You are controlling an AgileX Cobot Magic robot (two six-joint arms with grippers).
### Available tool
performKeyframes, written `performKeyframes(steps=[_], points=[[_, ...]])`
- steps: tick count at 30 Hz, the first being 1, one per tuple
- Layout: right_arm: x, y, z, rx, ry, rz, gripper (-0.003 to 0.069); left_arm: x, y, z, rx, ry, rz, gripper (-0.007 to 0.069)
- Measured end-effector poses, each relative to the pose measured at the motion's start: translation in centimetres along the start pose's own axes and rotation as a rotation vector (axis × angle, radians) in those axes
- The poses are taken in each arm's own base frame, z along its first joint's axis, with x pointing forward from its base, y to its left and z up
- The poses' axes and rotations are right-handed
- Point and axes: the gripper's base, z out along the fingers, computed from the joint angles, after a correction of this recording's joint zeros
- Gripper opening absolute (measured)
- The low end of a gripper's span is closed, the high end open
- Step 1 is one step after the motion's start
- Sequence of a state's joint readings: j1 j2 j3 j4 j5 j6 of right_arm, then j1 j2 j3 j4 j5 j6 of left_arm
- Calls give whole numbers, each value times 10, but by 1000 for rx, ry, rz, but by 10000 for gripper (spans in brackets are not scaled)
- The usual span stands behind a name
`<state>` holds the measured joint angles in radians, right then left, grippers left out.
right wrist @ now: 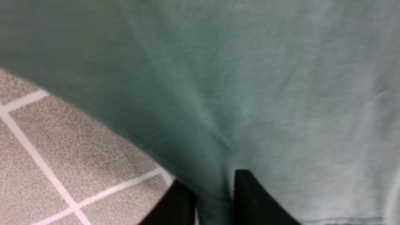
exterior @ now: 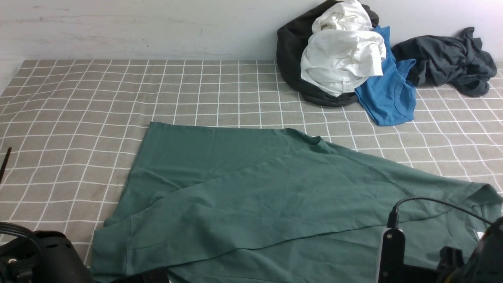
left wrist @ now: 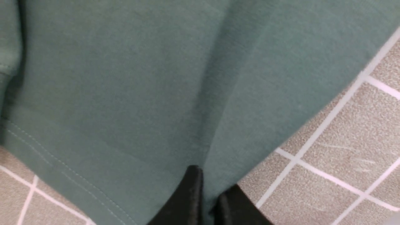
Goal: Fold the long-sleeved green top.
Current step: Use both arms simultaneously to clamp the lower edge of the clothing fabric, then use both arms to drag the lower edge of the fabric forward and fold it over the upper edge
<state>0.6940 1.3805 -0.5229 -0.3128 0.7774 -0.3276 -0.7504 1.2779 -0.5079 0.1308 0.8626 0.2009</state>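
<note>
The green long-sleeved top (exterior: pixel 255 196) lies spread sideways on the checked tablecloth, one sleeve folded diagonally across its body. A small white label (exterior: pixel 479 235) shows near its right end. In the left wrist view my left gripper (left wrist: pixel 212 181) is shut on the green fabric (left wrist: pixel 125 93) close to the stitched hem (left wrist: pixel 62 165), a crease rising from the pinch. In the right wrist view my right gripper (right wrist: pixel 212 181) has its black fingers (right wrist: pixel 250 193) closing on a bunched ridge of the top (right wrist: pixel 265 93) at its edge. From the front, only the arm bodies show at the bottom corners.
A heap of clothes sits at the back right against the wall: a white garment (exterior: pixel 342 55) on a black one (exterior: pixel 290 51), a bright blue one (exterior: pixel 389 94) and a charcoal one (exterior: pixel 448 59). The grey checked cloth (exterior: pixel 78 98) covers the table.
</note>
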Motion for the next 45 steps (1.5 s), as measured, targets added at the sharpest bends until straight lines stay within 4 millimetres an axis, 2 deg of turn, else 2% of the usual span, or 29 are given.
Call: performKeyframes(steps=[1, 2, 5, 8, 9, 10, 11, 13, 14, 16, 18, 20, 21, 23, 25, 30, 34, 39, 40, 42, 45], points=[[3, -1, -8, 18, -18, -4, 48, -1, 1, -2, 1, 8, -4, 5], [5, -1, -14, 30, -26, -15, 27, -2, 2, -5, 1, 14, -14, 5], [7, -6, -29, 57, -34, -41, 18, -7, 8, -15, -7, 14, -40, 5], [6, -30, -52, 110, -54, -17, 18, -20, 35, -39, -58, -41, -104, 15], [5, -32, -53, 110, -54, -12, 18, -20, 38, -40, -62, -46, -114, 16], [3, -55, -60, 122, -72, 44, 18, -27, 62, -54, -98, -89, -140, 16], [2, -57, -61, 122, -74, 51, 18, -29, 63, -56, -101, -93, -133, 16], [-3, -90, -62, 96, -97, 141, 18, -41, 99, -70, -137, -130, -155, 16], [-3, -92, -64, 98, -105, 149, 18, -43, 100, -71, -139, -133, -149, 16], [-10, -127, -57, 19, -120, 238, 17, -60, 136, -82, -159, -169, -165, 16], [-18, -154, -50, -48, -137, 281, 17, -74, 163, -83, -176, -180, -162, 16], [-27, -175, -45, -97, -152, 304, 17, -86, 182, -83, -190, -186, -154, 16], [-34, -193, -39, -126, -163, 324, 17, -96, 196, -78, -195, -183, -148, 16], [-42, -211, -32, -165, -167, 346, 17, -109, 215, -79, -222, -196, -142, 16], [-54, -236, -20, -179, -174, 371, 17, -124, 235, -71, -248, -188, -135, 16], [-70, -272, 5, -154, -172, 423, 17, -147, 264, -55, -303, -170, -116, 16], [-70, -289, 20, -133, -159, 460, 17, -155, 284, -40, -317, -175, -134, 17], [-60, -298, 33, -142, -145, 518, 32, -156, 301, -23, -312, -203, -172, 42], [-56, -300, 38, -157, -145, 549, 50, -155, 307, -14, -304, -212, -189, 66], [-54, -301, 41, -162, -147, 569, 72, -154, 310, -10, -299, -215, -201, 83], [-51, -306, 49, -147, -157, 630, 190, -148, 318, 4, -284, -216, -231, 184]])
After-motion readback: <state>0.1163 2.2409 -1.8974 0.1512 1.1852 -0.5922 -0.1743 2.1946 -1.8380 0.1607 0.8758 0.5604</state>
